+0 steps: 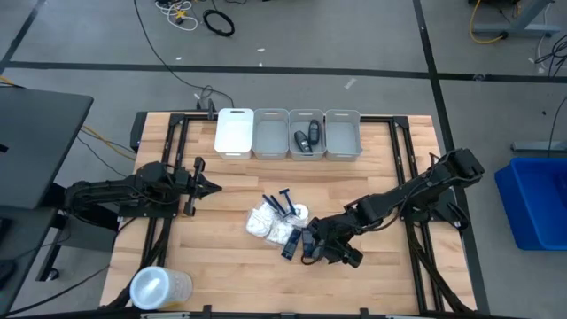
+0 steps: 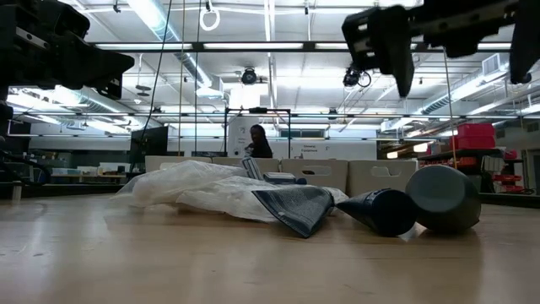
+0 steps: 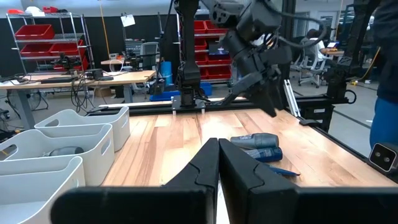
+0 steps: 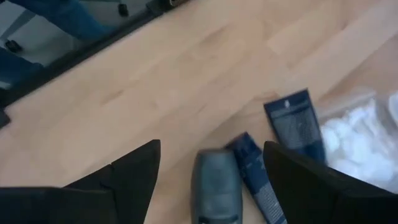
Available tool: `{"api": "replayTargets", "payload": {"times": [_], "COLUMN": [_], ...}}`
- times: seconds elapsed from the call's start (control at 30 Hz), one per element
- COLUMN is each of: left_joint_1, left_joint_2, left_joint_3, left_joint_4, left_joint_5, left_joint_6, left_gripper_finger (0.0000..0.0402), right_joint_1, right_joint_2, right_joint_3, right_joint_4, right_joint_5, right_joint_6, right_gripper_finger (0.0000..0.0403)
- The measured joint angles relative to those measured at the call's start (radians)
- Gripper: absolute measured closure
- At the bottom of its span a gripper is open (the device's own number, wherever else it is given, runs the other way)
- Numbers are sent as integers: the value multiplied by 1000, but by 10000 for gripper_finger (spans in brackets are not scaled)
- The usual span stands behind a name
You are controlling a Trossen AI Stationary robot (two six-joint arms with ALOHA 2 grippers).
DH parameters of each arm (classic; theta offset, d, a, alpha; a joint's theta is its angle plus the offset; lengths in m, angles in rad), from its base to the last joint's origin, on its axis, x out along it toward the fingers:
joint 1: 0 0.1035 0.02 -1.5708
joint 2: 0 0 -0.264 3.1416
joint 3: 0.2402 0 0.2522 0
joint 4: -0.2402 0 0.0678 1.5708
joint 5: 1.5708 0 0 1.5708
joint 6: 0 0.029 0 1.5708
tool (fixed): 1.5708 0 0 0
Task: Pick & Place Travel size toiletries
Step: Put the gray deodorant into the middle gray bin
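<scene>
Grey oblong container [image 4: 216, 186] lies between our right gripper [image 4: 211, 171] fingers, spread wide above it at the pile's five o'clock; we judge lowering and pinching come next. Left gripper [image 1: 211, 186] waits pressed together at nine o'clock.

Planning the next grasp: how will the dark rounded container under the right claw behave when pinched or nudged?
The dark rounded container lies on its side, so a nudge would probably roll it. Its smooth shell looks stiff and perhaps slippery. The open right claw hovers astride it, with a dark blue tube alongside that may get bumped.
</scene>
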Motion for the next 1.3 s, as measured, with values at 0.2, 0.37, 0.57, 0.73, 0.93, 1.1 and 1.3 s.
{"api": "replayTargets", "payload": {"times": [0.2, 0.37, 0.57, 0.73, 0.93, 1.1, 1.3], "left_joint_1": [0, 0, 0, 0, 0, 0, 0], "left_joint_2": [0, 0, 0, 0, 0, 0, 0], "left_joint_3": [0, 0, 0, 0, 0, 0, 0], "left_joint_4": [0, 0, 0, -1, 0, 0, 0], "left_joint_5": [0, 0, 0, 0, 0, 0, 0], "left_joint_6": [0, 0, 0, 0, 0, 0, 0], "left_gripper_finger": [386, 386, 385, 385, 385, 385, 386], "right_joint_1": [-26, -54, -68, -64, -62, -49, -33], "right_joint_2": [0, 0, 36, 93, 115, 115, 115], "right_joint_3": [-60, -65, -65, -65, -79, -132, -179], "right_joint_4": [58, 78, 102, 127, 135, 153, 184], "right_joint_5": [0, 0, -1, -9, -9, -9, 40], "right_joint_6": [-11, -11, -5, 16, 11, 9, 4], "right_gripper_finger": [107, 103, 112, 117, 111, 105, 110]}}
